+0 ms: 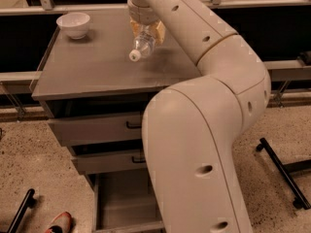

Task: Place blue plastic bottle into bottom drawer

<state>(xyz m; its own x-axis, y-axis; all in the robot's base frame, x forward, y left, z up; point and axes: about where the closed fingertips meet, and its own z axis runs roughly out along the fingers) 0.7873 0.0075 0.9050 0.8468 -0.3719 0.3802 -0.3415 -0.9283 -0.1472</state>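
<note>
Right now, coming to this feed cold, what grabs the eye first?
The big white arm fills the right foreground. Its gripper, at top centre, holds a tilted bottle, cap down-left, over the cabinet top. Below, the bottom drawer stands open; a white bowl sits back left.
</note>
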